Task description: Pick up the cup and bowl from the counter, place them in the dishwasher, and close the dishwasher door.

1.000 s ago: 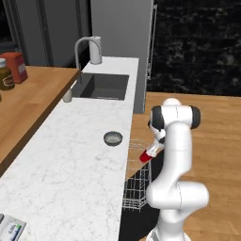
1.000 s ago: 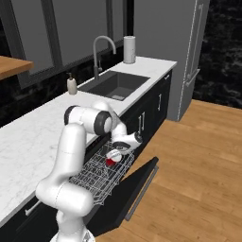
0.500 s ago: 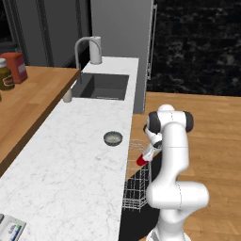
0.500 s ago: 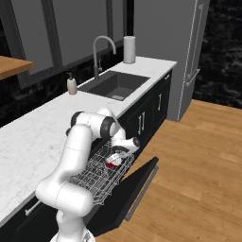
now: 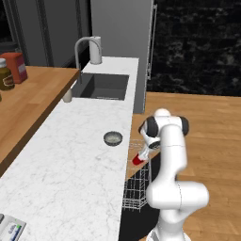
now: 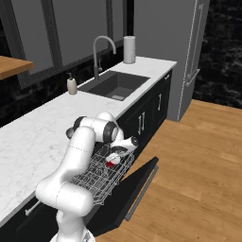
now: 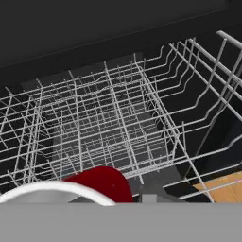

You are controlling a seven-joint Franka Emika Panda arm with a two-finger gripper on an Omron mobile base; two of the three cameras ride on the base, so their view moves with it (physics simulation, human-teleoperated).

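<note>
Nearest the camera, the two-finger gripper (image 6: 113, 158) is clamped on the small red tapered cup (image 5: 137, 159), holding it low over the pull-out white wire rack (image 7: 108, 127) of the open dishwasher. The cup's long axis looks tilted, its mouth apparently toward the hand; released like this, it could tip sideways between the wires. Farther off, the shallow grey metallic bowl (image 5: 113, 138) waits on the white marble counter (image 5: 70, 160).
</note>
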